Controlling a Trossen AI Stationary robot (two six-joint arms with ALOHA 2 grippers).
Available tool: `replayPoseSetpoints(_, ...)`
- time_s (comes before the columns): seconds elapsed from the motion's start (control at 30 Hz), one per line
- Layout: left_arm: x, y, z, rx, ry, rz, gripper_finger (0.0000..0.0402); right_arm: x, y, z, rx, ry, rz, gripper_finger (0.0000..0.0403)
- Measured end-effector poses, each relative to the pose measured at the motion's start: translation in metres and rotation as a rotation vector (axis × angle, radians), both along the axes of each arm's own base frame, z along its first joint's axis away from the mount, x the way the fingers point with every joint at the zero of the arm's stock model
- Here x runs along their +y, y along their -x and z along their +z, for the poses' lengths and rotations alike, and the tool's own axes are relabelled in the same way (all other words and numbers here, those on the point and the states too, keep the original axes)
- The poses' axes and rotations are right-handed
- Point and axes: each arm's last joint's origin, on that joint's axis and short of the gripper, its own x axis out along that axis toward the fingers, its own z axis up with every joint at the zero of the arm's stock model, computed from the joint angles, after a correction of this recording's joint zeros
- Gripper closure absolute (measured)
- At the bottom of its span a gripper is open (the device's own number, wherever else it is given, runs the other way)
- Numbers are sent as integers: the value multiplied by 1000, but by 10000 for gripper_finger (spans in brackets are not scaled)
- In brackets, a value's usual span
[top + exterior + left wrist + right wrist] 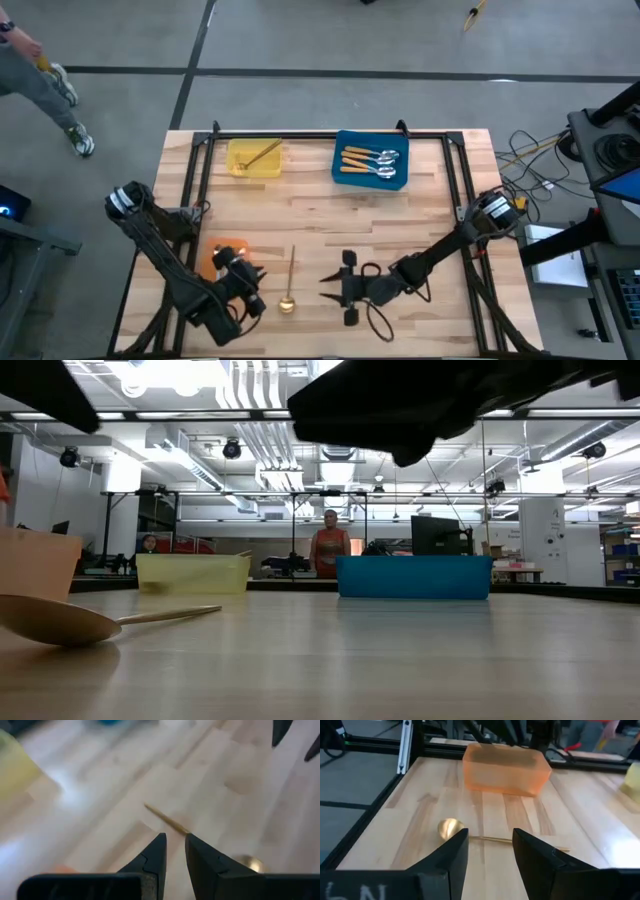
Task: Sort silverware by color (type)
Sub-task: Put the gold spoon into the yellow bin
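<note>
Table [330, 215]: pale wood planks, smooth, satin sheen with soft glare. Frame [300, 133]: black metal rail, matt. Gold spoon [289, 284]: polished metal, glossy, bowl mirror-bright. Spoons [368, 161] in blue tray [343, 178]: shiny silver metal bowls, orange handles of matt finish. Yellow tray [240, 170]: translucent plastic, smooth. Blue tray: opaque plastic, smooth. Orange tray [506, 769]: translucent plastic, frosted. Fingers [540, 865]: black, matt, plastic-looking.

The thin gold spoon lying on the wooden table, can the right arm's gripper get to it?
Probably yes. The thin gold spoon lies on bare wood just ahead of the open right gripper, with nothing between them. The left gripper hovers on its other side.
</note>
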Motion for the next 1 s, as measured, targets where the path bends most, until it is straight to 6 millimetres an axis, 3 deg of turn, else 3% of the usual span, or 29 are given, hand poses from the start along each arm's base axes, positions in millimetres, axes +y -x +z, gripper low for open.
replayPoseSetpoints(0.27,22,5,-4,31,-141,-52,349,-30,-16,-1,35,-8,32,264)
replayPoseSetpoints(0.47,31,13,1,16,-146,-95,349,-56,-42,11,72,0,117,262)
replayPoseSetpoints(0.77,15,0,7,19,-254,-382,349,-55,-61,19,166,189,326,262)
replayPoseSetpoints(1.0,6,-9,12,18,-373,-558,349,-59,-66,26,147,196,506,266)
